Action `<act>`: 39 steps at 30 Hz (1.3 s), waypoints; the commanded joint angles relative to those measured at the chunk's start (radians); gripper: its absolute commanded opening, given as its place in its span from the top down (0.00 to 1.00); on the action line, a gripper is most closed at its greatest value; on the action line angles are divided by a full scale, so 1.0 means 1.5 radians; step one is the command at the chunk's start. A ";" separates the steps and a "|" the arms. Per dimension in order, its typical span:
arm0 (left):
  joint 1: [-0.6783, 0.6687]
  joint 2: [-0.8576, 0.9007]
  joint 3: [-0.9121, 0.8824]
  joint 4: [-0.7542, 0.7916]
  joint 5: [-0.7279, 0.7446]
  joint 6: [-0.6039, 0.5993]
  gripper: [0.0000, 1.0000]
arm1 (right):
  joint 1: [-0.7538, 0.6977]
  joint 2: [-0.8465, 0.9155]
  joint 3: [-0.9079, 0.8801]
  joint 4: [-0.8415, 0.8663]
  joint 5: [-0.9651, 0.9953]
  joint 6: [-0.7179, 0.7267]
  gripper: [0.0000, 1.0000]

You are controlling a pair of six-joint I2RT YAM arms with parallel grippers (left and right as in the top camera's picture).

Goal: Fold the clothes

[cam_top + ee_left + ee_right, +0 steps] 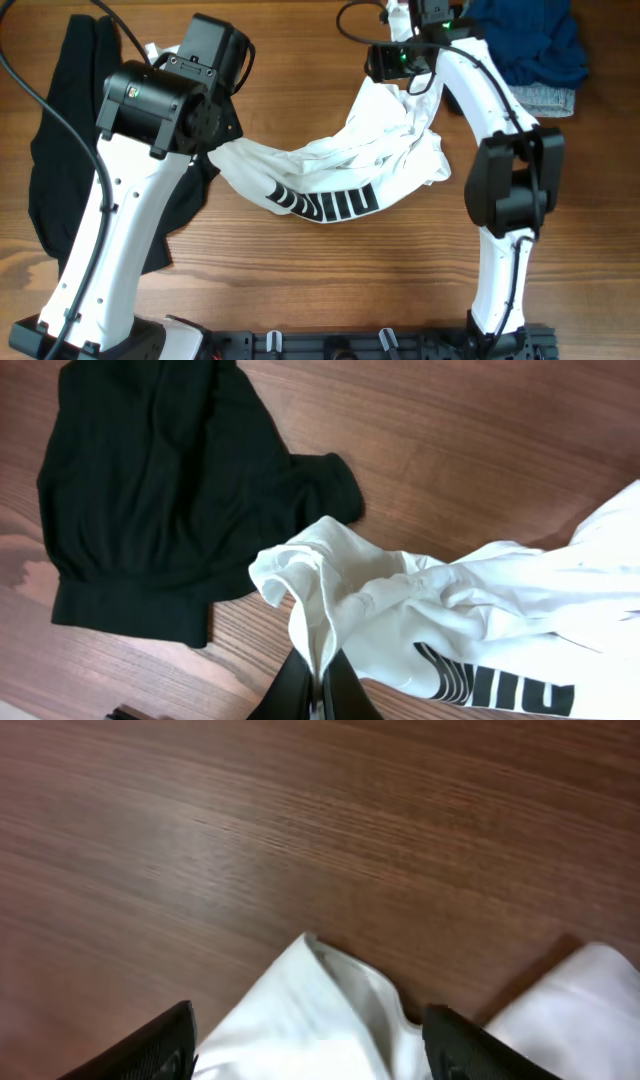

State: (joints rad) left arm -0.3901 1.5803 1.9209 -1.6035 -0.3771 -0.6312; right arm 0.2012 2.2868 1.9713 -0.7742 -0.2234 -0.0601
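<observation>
T-shirt (pixel 340 165) is the big white thing in the middle of the table (pixel 300 290). It is bunched up and full of folds. It sags like a hammock from 9 o'clock to 1 o'clock, between the two arms.

On its lower edge there is a black print (pixel 325 200) made of fat letters cut into stripes. The cloth is too crumpled for me to read the word. The left wrist view shows a bit of the same print at 5 o'clock, and I can't read it there either.

The left pincer (pixel 318 685) is clenched on a thin fold of the T-shirt. Its two dark fingers sit close together with white cloth pinched between them.

The right pincer (pixel 310 1040) has its fingers spread wide. White cloth lies in the gap. I cannot tell if they press on it.

A black garment (pixel 70 150) lies flat on the table at 9 o'clock, partly under the left arm. One corner of it is just beside the white fold.

A blue cloth (pixel 530 40) and a grey cloth (pixel 545 97) lie at 1 o'clock.
</observation>
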 commanded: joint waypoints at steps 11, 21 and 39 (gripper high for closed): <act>0.004 -0.005 -0.002 0.030 -0.011 -0.008 0.96 | 0.035 0.118 -0.001 0.068 -0.006 -0.115 0.33; 0.004 -0.005 -0.002 0.036 -0.011 -0.008 0.96 | 0.026 0.119 0.000 0.039 0.070 -0.074 0.96; 0.219 -0.169 -0.002 0.343 -0.056 0.087 0.96 | -0.104 -0.318 0.173 -0.046 0.053 0.031 0.96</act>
State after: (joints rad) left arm -0.1345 1.4303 1.9129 -1.1595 -0.4274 -0.5350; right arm 0.1169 1.9316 2.2127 -0.8333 -0.1371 -0.0841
